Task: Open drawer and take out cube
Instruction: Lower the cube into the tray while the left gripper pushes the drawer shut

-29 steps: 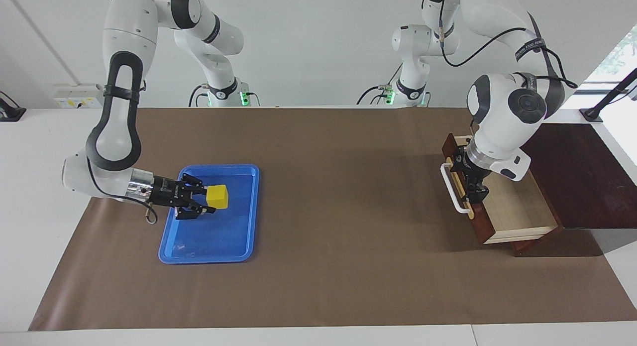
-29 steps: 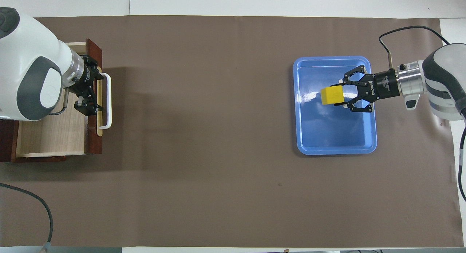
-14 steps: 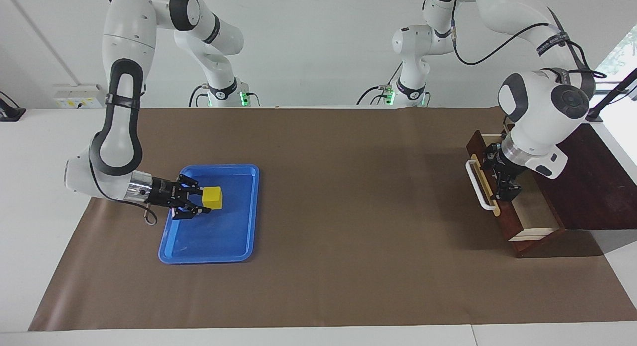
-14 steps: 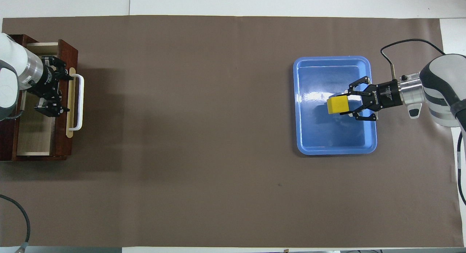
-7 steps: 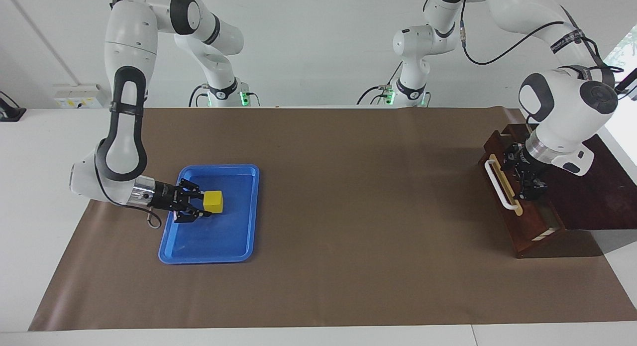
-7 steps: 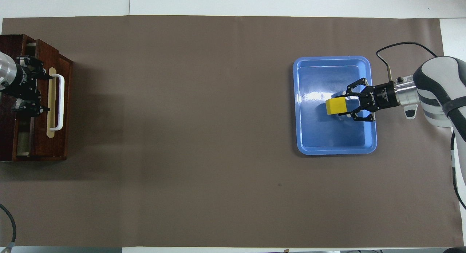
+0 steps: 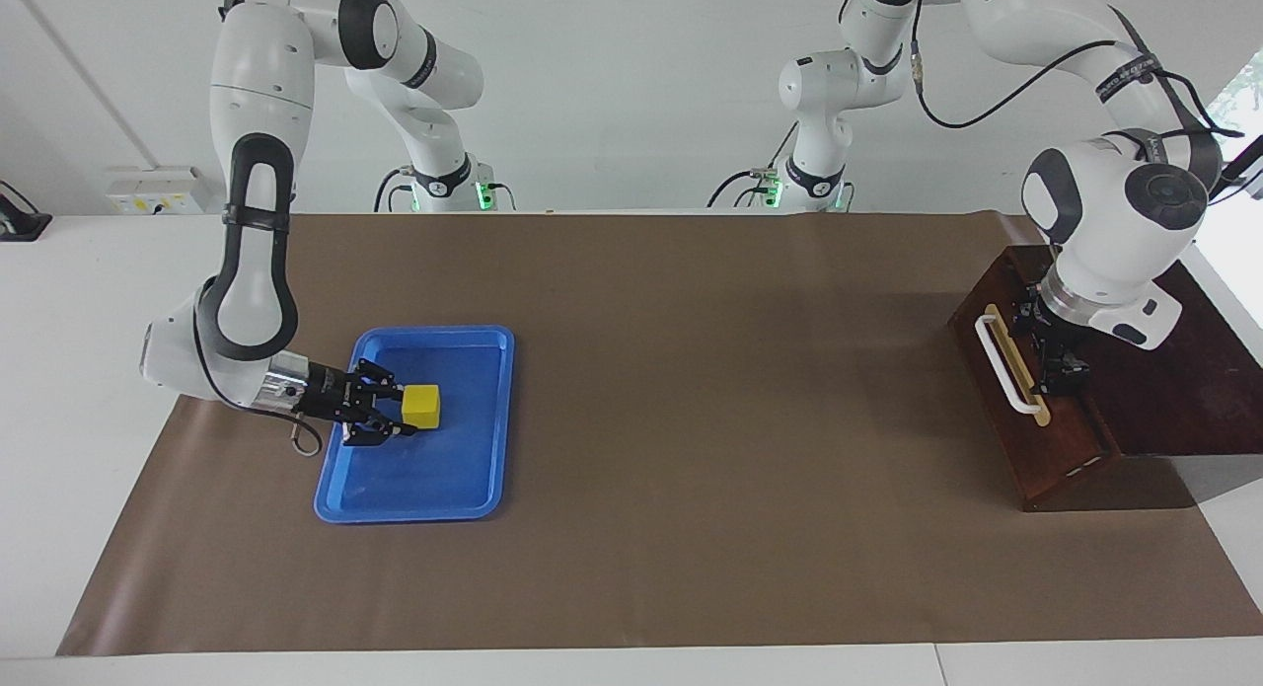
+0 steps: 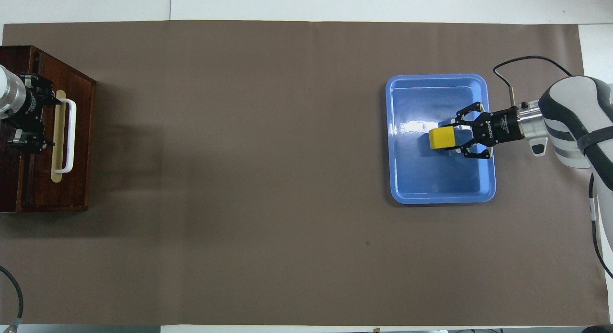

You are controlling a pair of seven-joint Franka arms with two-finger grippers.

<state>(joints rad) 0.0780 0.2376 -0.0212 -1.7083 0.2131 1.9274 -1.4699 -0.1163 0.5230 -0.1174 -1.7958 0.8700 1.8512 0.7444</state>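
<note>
The drawer [image 7: 1026, 419] [image 8: 79, 151] is shut flush in its dark wooden cabinet, its white bar handle [image 7: 1004, 362] [image 8: 71, 136] facing the middle of the table. My left gripper [image 7: 1048, 343] [image 8: 45, 123] stands open over the cabinet's top, just at the drawer front's upper edge, with nothing between its fingers. The yellow cube [image 7: 422, 406] [image 8: 440, 138] is low in the blue tray [image 7: 414, 513] [image 8: 440, 199], with my right gripper [image 7: 405, 413] [image 8: 451, 137] tilted and shut on it. Whether the cube rests on the tray's floor I cannot tell.
The dark wooden cabinet [image 7: 1174, 390] [image 8: 9, 179] stands at the left arm's end of the brown mat [image 7: 691, 370]. The blue tray lies toward the right arm's end. A cable [image 8: 522, 64] loops off the right wrist.
The drawer has slid fully into the cabinet, pushed by my open left gripper. My right gripper has carried the cube lower into the tray.
</note>
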